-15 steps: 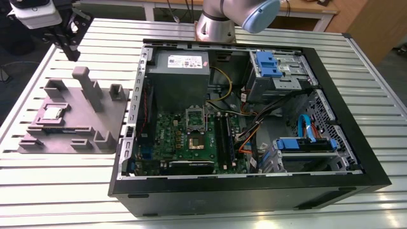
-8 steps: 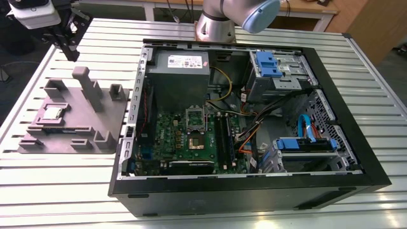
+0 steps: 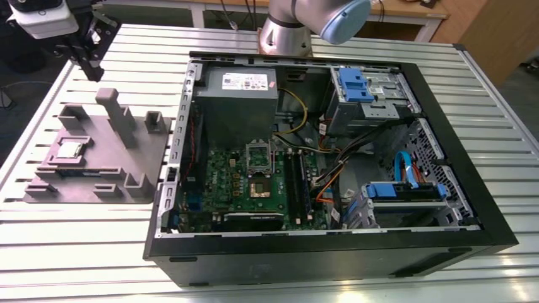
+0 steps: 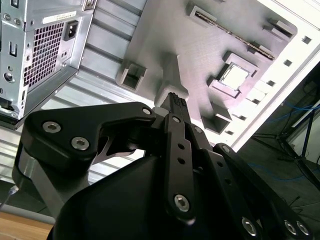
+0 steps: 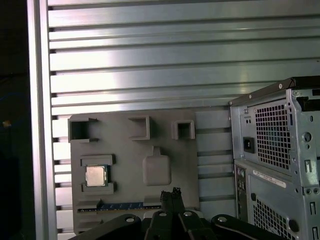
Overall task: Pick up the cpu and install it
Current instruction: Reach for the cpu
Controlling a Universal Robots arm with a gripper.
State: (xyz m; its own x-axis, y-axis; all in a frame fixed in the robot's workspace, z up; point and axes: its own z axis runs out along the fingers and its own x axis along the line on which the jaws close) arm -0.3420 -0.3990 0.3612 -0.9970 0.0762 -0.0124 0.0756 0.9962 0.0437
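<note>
The cpu (image 3: 67,149) is a small silvery square lying flat in a recess of the grey fixture plate (image 3: 105,180), at the exterior view's left of the open computer case. Both wrist views look down on it: cpu (image 4: 235,76) and cpu (image 5: 95,175). My gripper (image 3: 93,66) hangs well above the table, over the plate and apart from the cpu. Its black fingertips (image 4: 175,100) (image 5: 172,194) are pressed together, shut on nothing. In the case, the motherboard's cpu socket (image 3: 259,170) stands open.
The black computer case (image 3: 337,252) lies on its side on the slatted metal table (image 3: 505,126), lid off. Inside are a grey power supply (image 3: 240,82), blue drive brackets (image 3: 358,85) and cables. The fixture plate has upright posts (image 3: 113,113). A memory stick (image 5: 122,205) lies in its slot.
</note>
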